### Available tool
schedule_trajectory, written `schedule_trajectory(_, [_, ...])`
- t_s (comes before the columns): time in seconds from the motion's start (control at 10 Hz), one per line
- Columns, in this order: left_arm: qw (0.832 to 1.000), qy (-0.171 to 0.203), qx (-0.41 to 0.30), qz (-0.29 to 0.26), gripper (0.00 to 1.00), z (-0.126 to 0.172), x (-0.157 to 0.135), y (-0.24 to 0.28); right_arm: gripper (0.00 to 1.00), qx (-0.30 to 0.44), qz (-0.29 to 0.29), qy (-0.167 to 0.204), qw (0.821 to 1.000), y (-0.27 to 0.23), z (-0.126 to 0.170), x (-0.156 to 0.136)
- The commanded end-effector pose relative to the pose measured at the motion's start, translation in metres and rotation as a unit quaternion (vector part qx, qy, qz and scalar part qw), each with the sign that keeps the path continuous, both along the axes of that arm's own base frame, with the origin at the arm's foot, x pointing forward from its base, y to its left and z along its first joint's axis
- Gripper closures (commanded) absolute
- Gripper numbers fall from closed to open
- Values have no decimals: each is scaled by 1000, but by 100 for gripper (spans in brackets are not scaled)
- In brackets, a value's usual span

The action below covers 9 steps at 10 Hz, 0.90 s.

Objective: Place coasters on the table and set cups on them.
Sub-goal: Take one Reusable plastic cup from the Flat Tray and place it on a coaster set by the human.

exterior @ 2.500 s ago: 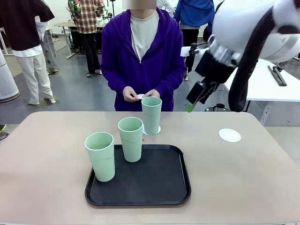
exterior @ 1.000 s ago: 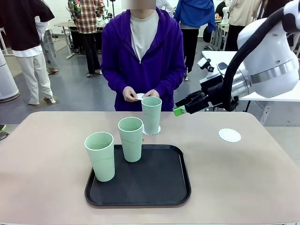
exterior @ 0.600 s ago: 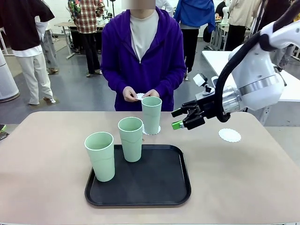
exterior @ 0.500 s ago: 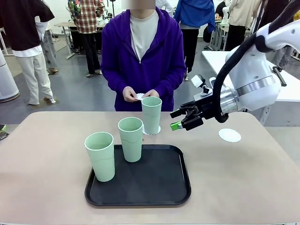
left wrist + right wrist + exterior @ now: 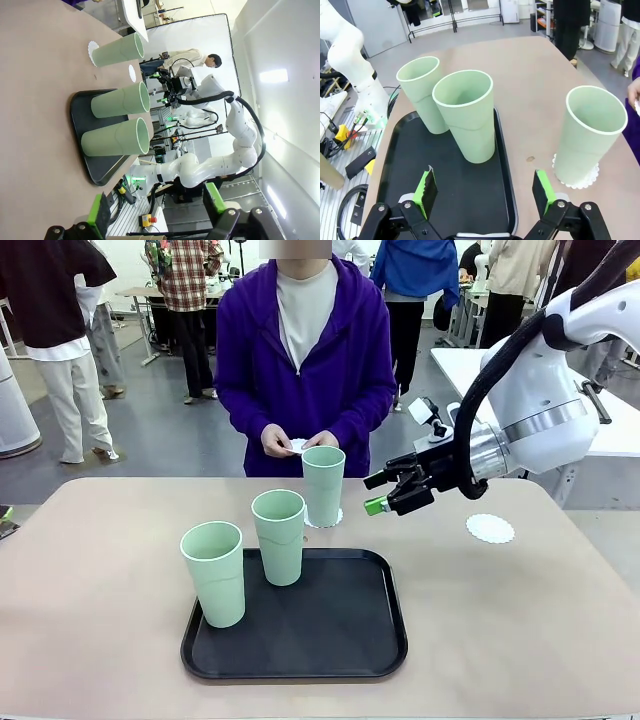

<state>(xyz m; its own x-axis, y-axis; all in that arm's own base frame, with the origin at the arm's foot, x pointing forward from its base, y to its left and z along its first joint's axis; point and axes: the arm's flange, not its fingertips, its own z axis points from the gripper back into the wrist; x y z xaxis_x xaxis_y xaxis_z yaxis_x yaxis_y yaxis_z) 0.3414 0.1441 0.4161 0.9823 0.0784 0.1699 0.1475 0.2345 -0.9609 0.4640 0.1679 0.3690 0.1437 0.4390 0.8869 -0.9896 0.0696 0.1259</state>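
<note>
- Front view:
  - The right gripper (image 5: 378, 493) hangs above the table (image 5: 100, 570) with its jaws apart and nothing between them. It is at the black tray's (image 5: 330, 635) 1 o'clock, pointing toward the cups.
  - The far cup (image 5: 323, 485) stands on a coaster (image 5: 337, 519) just past the tray's 12 o'clock rim.
  - The middle cup (image 5: 279, 537) sits at the tray's 11 o'clock and the near cup (image 5: 213, 573) at its 9 o'clock.
  - A bare coaster (image 5: 490, 529) waits at the tray's 2 o'clock, well apart from the cups.
  - The person's hands (image 5: 300, 445) hold what looks like a third doily.
- Left wrist view:
  - The left gripper (image 5: 155, 212) is spread wide and holds nothing, well back from the tray.
  - All three tumblers lie sideways across this rolled picture.
- Right wrist view:
  - The right gripper's green pads (image 5: 426, 187) frame the middle cup (image 5: 467, 115), which I judge to be the next pick.
  - The near cup (image 5: 422, 92) stands just beside the middle cup, at its 10 o'clock.
- Risks:
  - These tumblers are tall and narrow at the base, so a finger clipping the neighbouring cup could topple it.
  - A grip too high on the tapered wall may let the cup slip.
  - The paper doily is light, so a cup set down off-centre or dragged could push it askew.
- Surface and room:
  - The tabletop is smooth, matte beige with rounded corners.
  - Beyond it lies a grey floor with people standing about and a white table at 2 o'clock.
</note>
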Motion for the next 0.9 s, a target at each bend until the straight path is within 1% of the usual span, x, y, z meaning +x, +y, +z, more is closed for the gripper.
schedule_trajectory(0.0, [1000, -8, -6, -1, 0, 2, -1, 1, 0, 0, 0, 0, 1000, 1, 0, 0])
schedule_trajectory(0.1, [1000, -8, -6, -1, 0, 2, -1, 1, 0, 4, 37, 0, 999, 12, -10, -4])
schedule_trajectory(0.2, [1000, -8, -6, -1, 0, 2, -1, 1, 0, 16, 55, -8, 998, 27, -23, -4])
schedule_trajectory(0.3, [1000, -8, -6, -1, 0, 2, -1, 1, 0, 12, 70, -12, 997, 38, -34, -7])
schedule_trajectory(0.5, [1000, -8, -6, -1, 0, 2, -1, 1, 0, -3, 78, -30, 996, 49, -51, -6])
schedule_trajectory(0.6, [1000, -8, -6, -1, 0, 2, -1, 1, 0, 2, 76, -26, 997, 51, -58, -1])
schedule_trajectory(0.7, [1000, -8, -6, -1, 0, 2, -1, 1, 0, 8, 77, -33, 996, 55, -65, 3])
schedule_trajectory(0.8, [1000, -8, -6, -1, 0, 2, -1, 1, 0, 20, 85, -33, 996, 60, -69, 5])
